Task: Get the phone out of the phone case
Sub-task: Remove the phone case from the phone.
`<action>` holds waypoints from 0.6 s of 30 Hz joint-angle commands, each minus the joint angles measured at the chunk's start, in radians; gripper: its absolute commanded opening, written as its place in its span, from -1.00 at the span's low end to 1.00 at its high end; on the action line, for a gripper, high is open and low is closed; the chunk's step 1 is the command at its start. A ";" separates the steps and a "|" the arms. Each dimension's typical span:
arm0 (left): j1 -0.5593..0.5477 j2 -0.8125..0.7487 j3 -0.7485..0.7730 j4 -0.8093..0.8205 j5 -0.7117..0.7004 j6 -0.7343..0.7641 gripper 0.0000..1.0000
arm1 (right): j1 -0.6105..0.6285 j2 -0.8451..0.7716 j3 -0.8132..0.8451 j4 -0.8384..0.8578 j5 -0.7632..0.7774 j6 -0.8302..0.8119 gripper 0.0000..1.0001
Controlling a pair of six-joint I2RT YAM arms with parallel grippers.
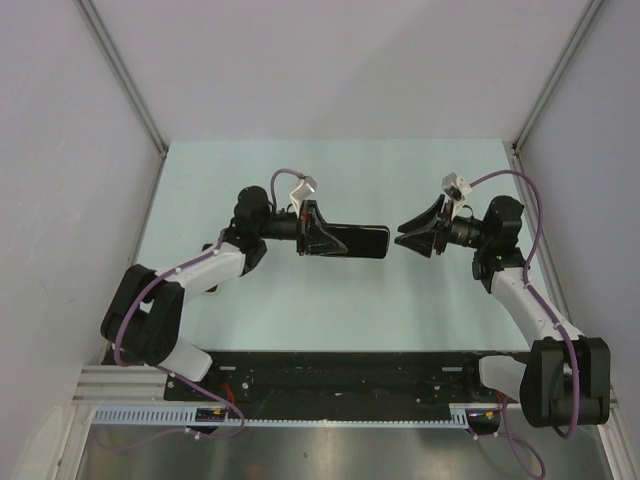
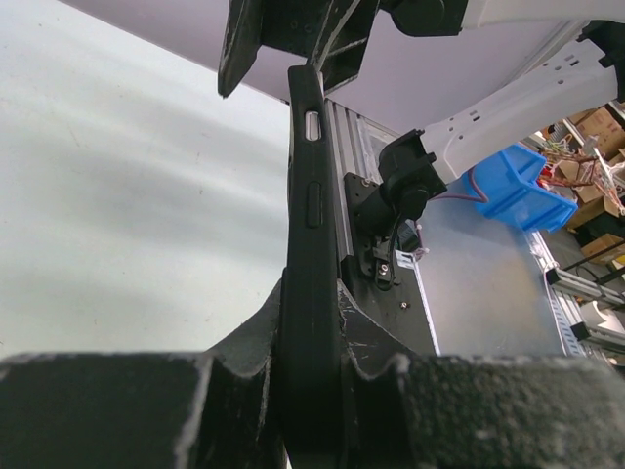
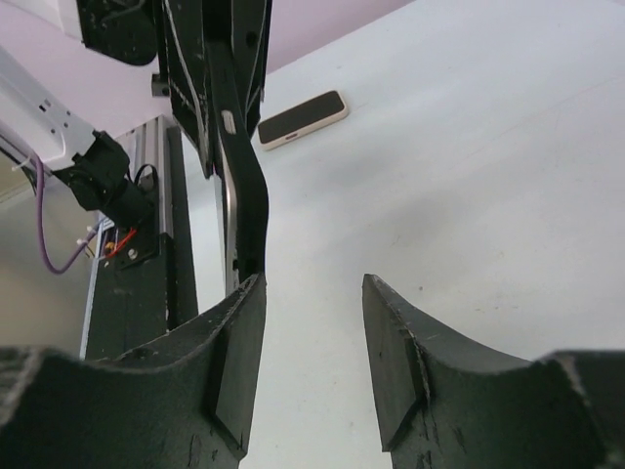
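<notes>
In the top external view, the left claw (image 1: 322, 240) is clamped on a black phone case (image 1: 358, 241) and holds it level above the pale green surface (image 1: 300, 170). The right claw (image 1: 402, 238) faces it with its jaws partly spread, just beside the case's free end and gripping nothing. A phone partly shows here on the surface at the left, beneath the left arm.

In the left wrist view, the case runs edge-on up the middle, pinched in the left claw, with its side button cut-outs visible. The right claw sits at the case's far end. Past the surface's near edge are the black base plate (image 2: 395, 313) and a blue bin (image 2: 513, 186), both well apart from the work.

The right wrist view settles most of it. A phone (image 3: 303, 119) with a light rim lies flat on the surface, apart from the case, which hangs bowed and still has a phone in it. The case's end meets the tip of one of the right claw's fingers (image 3: 239, 342), not the gap between them. The extraction therefore is not done; what remains is for the right claw to grip the phone in the case and pull it out. Nothing visible blocks either arm.
</notes>
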 commanded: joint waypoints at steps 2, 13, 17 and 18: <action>-0.017 0.010 0.015 0.046 -0.003 -0.001 -0.99 | 0.001 -0.003 0.009 0.111 0.055 0.128 0.01; -0.030 0.010 0.018 0.021 -0.012 0.024 -0.99 | 0.001 -0.010 0.009 0.135 0.073 0.179 0.11; -0.032 0.012 0.019 0.012 -0.014 0.033 -0.99 | 0.000 -0.016 0.010 0.137 0.075 0.179 0.13; -0.032 0.010 0.019 0.010 -0.012 0.035 -0.99 | 0.001 -0.016 0.009 0.137 0.073 0.181 0.13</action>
